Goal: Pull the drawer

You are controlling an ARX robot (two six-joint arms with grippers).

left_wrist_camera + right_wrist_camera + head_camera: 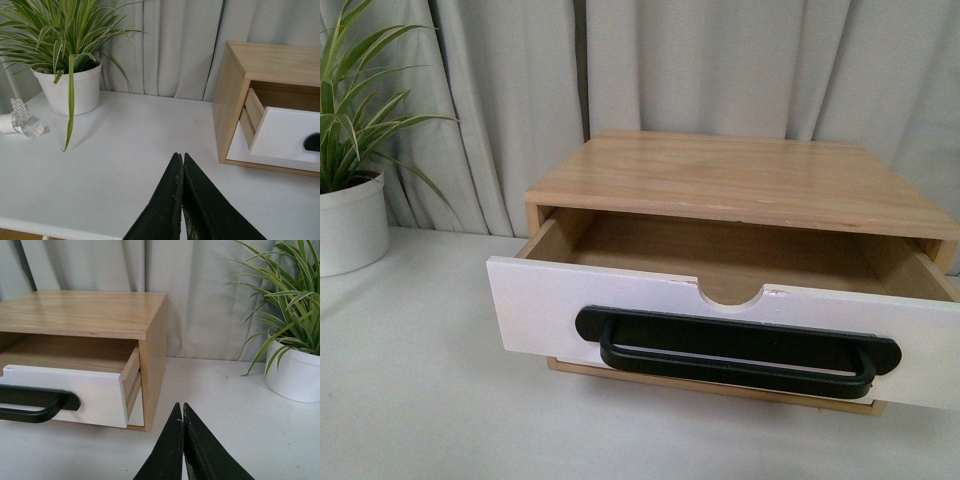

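Note:
The drawer (550, 310) stands partly pulled out of its wooden cabinet (750, 175), its white front carrying a long black bar handle (735, 350) under a half-round notch (732, 293). Inside it looks empty. No arm shows in the front view. My left gripper (180, 156) is shut and holds nothing, over the white table to the left of the cabinet (235, 90), apart from the drawer (285, 132). My right gripper (181, 406) is shut with nothing in it, off the cabinet's (150, 330) right side, apart from the drawer (90, 395) and its handle (37, 402).
A potted spider plant (350, 215) stands at the table's left; the left wrist view shows this plant (70, 87) beside a small white roll (20, 122). Another potted plant (295, 365) stands right of the cabinet. Grey curtains (500, 90) hang behind.

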